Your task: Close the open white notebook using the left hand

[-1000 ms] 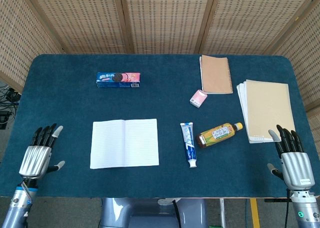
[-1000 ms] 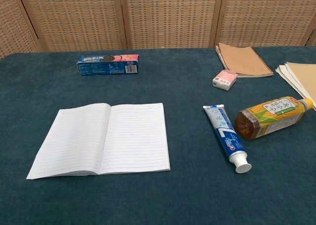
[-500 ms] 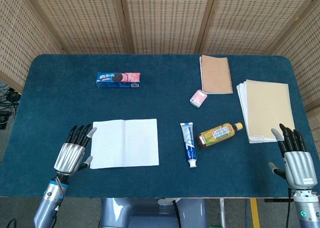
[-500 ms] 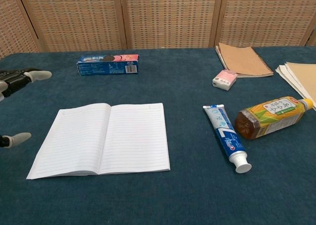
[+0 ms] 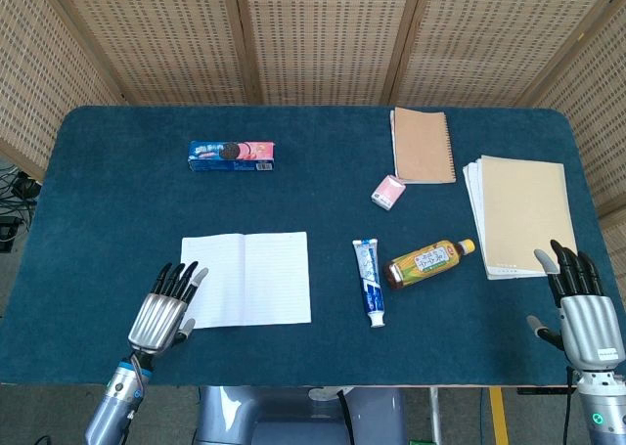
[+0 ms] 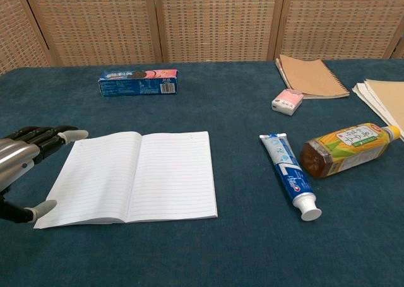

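The white notebook (image 5: 245, 279) (image 6: 136, 176) lies open and flat on the blue table, lined pages up, left of centre near the front edge. My left hand (image 5: 165, 311) (image 6: 22, 167) hovers at the notebook's left edge, fingers spread and straight, holding nothing; in the head view its fingertips overlap the page's left edge. My right hand (image 5: 579, 303) is at the table's front right corner, fingers extended and apart, empty; the chest view does not show it.
A toothpaste tube (image 5: 369, 281) and a lying tea bottle (image 5: 428, 261) sit right of the notebook. A cookie box (image 5: 231, 155) is at the back left. A brown spiral notebook (image 5: 423, 144), a small pink pack (image 5: 388, 192) and a paper stack (image 5: 519, 212) lie to the right.
My left hand has moved right from the table's left front area to the notebook's left edge. The right hand has barely moved. The notebook has not moved.
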`<act>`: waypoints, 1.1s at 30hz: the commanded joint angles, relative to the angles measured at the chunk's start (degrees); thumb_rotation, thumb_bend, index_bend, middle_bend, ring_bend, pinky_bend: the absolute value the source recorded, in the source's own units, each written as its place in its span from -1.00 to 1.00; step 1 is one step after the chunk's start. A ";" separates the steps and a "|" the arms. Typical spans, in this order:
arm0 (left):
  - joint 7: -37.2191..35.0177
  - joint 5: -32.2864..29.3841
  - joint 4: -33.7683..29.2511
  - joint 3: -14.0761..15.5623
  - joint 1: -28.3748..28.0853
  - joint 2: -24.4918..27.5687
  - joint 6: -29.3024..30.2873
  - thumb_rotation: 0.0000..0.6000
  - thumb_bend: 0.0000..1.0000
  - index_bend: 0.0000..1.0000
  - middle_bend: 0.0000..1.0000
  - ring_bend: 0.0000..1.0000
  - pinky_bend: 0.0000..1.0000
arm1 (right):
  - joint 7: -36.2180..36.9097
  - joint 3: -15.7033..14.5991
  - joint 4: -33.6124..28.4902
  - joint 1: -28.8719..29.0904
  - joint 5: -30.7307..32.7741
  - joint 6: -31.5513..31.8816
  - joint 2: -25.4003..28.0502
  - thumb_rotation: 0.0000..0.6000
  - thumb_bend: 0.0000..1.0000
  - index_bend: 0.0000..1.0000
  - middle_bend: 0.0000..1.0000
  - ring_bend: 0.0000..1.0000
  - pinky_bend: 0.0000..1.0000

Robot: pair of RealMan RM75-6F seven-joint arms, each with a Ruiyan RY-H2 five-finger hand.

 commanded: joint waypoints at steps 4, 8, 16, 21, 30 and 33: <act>-0.30 0.74 0.65 0.88 -0.11 -0.91 -0.18 1.00 -0.30 -1.00 -1.00 -1.00 -1.00 | 0.15 0.03 0.08 0.07 0.05 -0.10 -0.14 1.00 -0.90 -0.95 -1.00 -1.00 -1.00; 1.35 0.84 1.27 1.95 0.09 -2.38 -0.58 1.00 -0.30 -1.00 -1.00 -1.00 -1.00 | 0.59 0.06 -0.05 -0.03 -0.06 0.20 -0.04 1.00 -0.90 -0.95 -1.00 -1.00 -1.00; 3.53 -1.67 2.97 1.16 -0.11 -4.64 -1.75 1.00 -0.30 -1.00 -1.00 -1.00 -1.00 | 1.31 0.14 -0.09 -0.06 0.07 0.21 0.26 1.00 -0.90 -0.94 -1.00 -1.00 -1.00; 4.04 -1.93 3.26 1.38 -0.26 -4.93 -2.02 1.00 -0.30 -1.00 -1.00 -1.00 -1.00 | 1.33 0.15 -0.07 -0.01 0.02 0.19 0.19 1.00 -0.90 -0.93 -1.00 -1.00 -1.00; 4.67 -2.61 4.00 1.40 -0.55 -5.44 -2.52 1.00 -0.30 -1.00 -1.00 -1.00 -1.00 | 2.08 0.35 -0.40 -0.19 0.18 0.61 0.45 1.00 -0.90 -0.93 -1.00 -1.00 -1.00; 4.92 -3.00 4.02 1.31 -0.82 -5.57 -2.97 1.00 -0.30 -1.00 -1.00 -1.00 -1.00 | 2.12 0.34 -0.49 -0.22 0.02 0.76 0.51 1.00 -0.90 -0.93 -1.00 -1.00 -1.00</act>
